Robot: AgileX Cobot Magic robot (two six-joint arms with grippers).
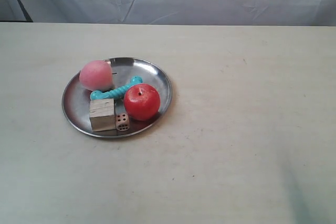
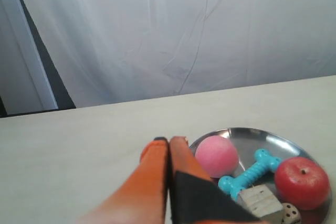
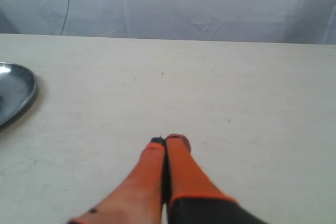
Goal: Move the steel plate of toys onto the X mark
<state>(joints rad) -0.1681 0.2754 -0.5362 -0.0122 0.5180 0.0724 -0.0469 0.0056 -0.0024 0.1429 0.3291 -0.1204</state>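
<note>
Resting on the pale bench (image 1: 247, 129) in the exterior view, the steel plate (image 1: 153, 73) lay about midway between the far and near edges, toward the edge at that view's left. It carried all the toys: a pink ball (image 1: 96, 75) on its far side, a teal bone (image 1: 118, 91) slanting across the middle, a red apple (image 1: 141, 102) beside the bone, and a wooden cube (image 1: 102, 114) with a small die (image 1: 122, 122) touching it at the near rim. The ball hid neither end of the bone. Neither arm showed there. A few faint specks dotted the bare bench, and none could be read as the X mark. A greenish smear (image 1: 300, 198) near the near corner at the view's right was too blurred to name.

In the left wrist view, the left gripper (image 2: 169, 141) hung above the bench just beside the plate (image 2: 252, 136), its orange jaws pressed together and holding nothing. The ball (image 2: 217, 156), bone (image 2: 249, 171), apple (image 2: 302, 182) and cube (image 2: 260, 200) were plain; the die (image 2: 290, 213) and the plate's near rim were cut off by the frame.

In the right wrist view, the right gripper (image 3: 167, 140) was over open bench, well apart from the plate (image 3: 21, 90), jaws likewise closed tight on nothing. Only a sliver of the plate's rim showed, and the toys were out of frame.
</note>
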